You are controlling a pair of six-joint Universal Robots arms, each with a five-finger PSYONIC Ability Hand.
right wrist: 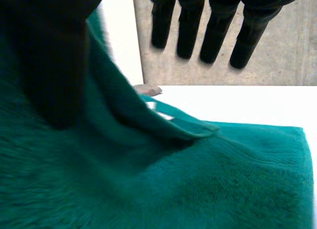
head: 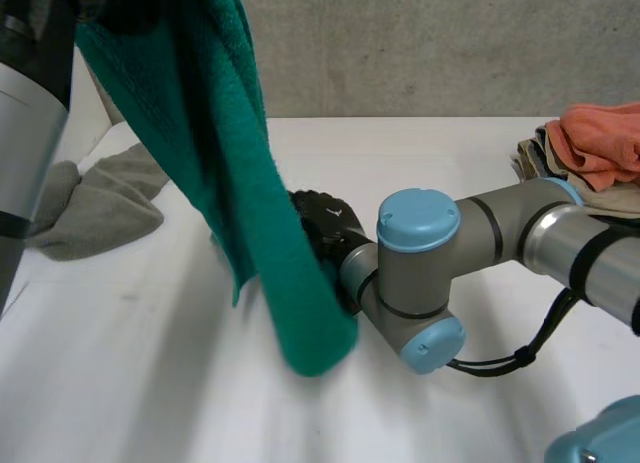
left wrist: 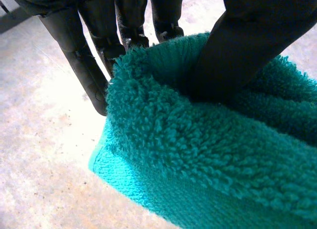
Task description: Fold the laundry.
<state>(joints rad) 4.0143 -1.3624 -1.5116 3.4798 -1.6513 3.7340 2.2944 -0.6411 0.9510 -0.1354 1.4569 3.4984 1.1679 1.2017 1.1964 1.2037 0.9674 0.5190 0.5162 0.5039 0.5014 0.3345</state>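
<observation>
Green towel (head: 250,213) hangs from the left hand, top end held high above the bench, lower end drooping to mid-bench. Head view: right hand (head: 322,223) sits against the towel's lower part, right arm (head: 470,243) reaching in from the right edge. Left wrist view adds what the head view hides: left hand (left wrist: 84,66) pinches a bunched towel edge (left wrist: 198,155) between thumb (left wrist: 247,51) and straight fingers, a firm grasp. Right wrist view: fingers (right wrist: 215,36) straight and clear of the cloth, thumb (right wrist: 54,66) over the towel (right wrist: 198,179), which lies across below the palm, so the hand is relaxed rather than clenched; thumb pressure not readable. Grey cloth (head: 100,203) lies at the left edge. Pile of clothes (head: 590,148) sits at the far-right corner. Bare bench along the near edge and through the far middle.
</observation>
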